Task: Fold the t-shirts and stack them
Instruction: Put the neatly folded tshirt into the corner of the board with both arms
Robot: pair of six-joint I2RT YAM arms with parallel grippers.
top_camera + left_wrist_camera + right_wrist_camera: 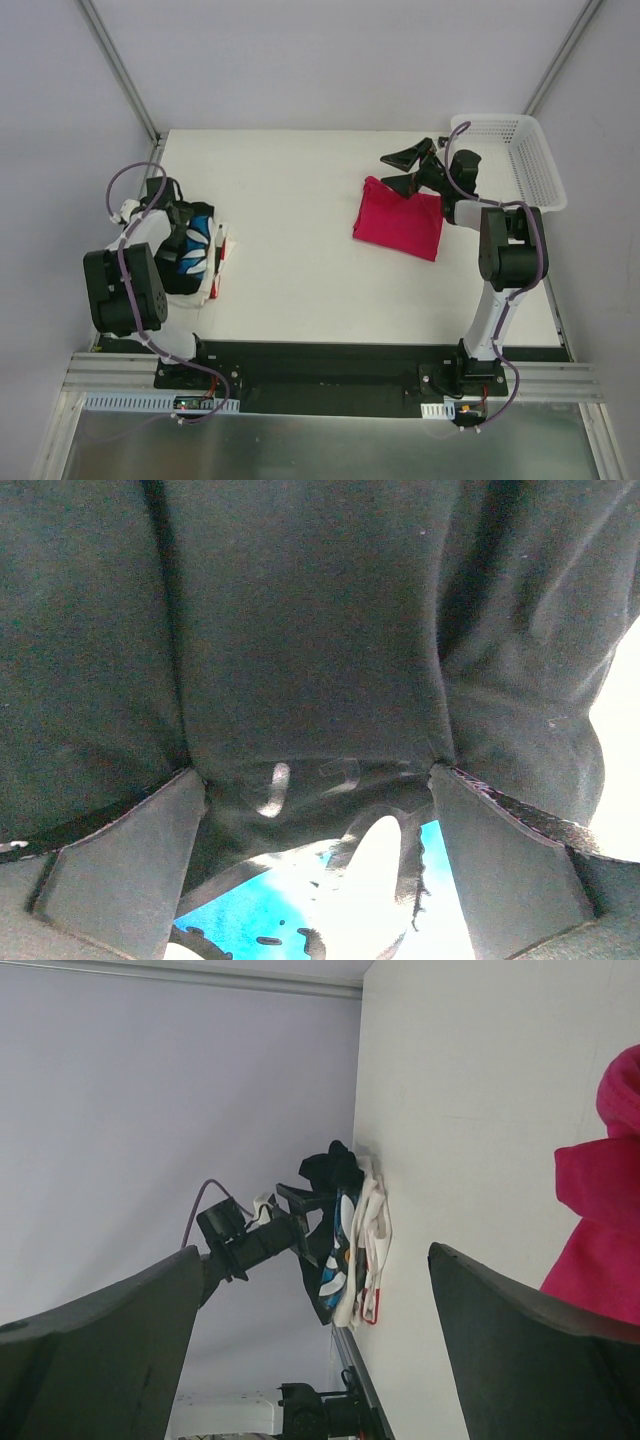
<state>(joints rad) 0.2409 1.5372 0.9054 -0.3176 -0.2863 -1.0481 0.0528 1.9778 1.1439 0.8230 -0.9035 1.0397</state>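
At the left edge of the surface (300, 260) the stack of t-shirts (213, 262) sits close to the rim, its white and red edges splayed under the black tee (300, 630) on top. If the left claw (315, 772) lifts away with a pad snagged in that loose black cloth, it would likely drag the top layer open or tip the pile off the side. Farther right, the crimson tee (400, 225) lies folded right of centre, well apart from the stack, and a pinch that takes only its upper layer would probably undo the fold on the way across; the white basket (535, 165) beyond it looks near enough for the arm to knock. The left claw is spread wide with black cloth filling the gap, gripping nothing so far as the close view lets me judge, though a pad may be resting on the fabric. The right claw (386, 171) is fully released and empty, hovering at the crimson tee's far corner
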